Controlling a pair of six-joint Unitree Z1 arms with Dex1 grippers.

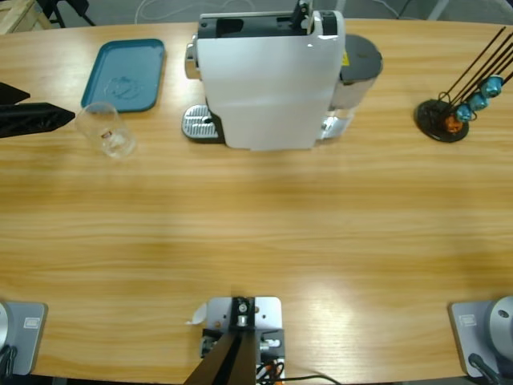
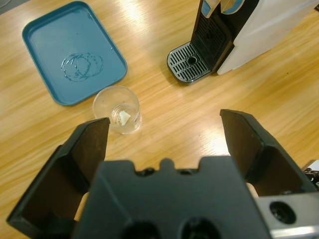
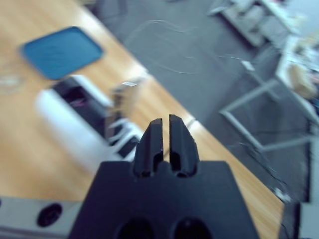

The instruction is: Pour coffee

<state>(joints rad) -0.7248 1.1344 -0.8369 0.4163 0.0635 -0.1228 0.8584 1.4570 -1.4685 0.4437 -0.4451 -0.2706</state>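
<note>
Wide-spread black jaws of the left end effector [image 2: 164, 124] hold nothing. They face a clear, round drinking glass [image 2: 117, 109].

Long wooden bench [image 1: 256, 241]: broad bare wood runs in front of the white, boxy coffee machine [image 1: 264, 80], which stands by the far edge. On the side of the machine's metal drip grille [image 2: 188, 62], set apart from the machine, a teal rectangular plastic tray [image 2: 45, 47] bears wet ring marks. The glass stands farther out on that same side, upright with its long axis vertical and its mouth up. It has open wood all round it except towards the tray. Its base shows a pale glint; whether coffee lies in it cannot be told.

Right end effector [image 3: 166, 122]: jaws nearly together, gripping nothing and aimed past the bench's edge.
</note>
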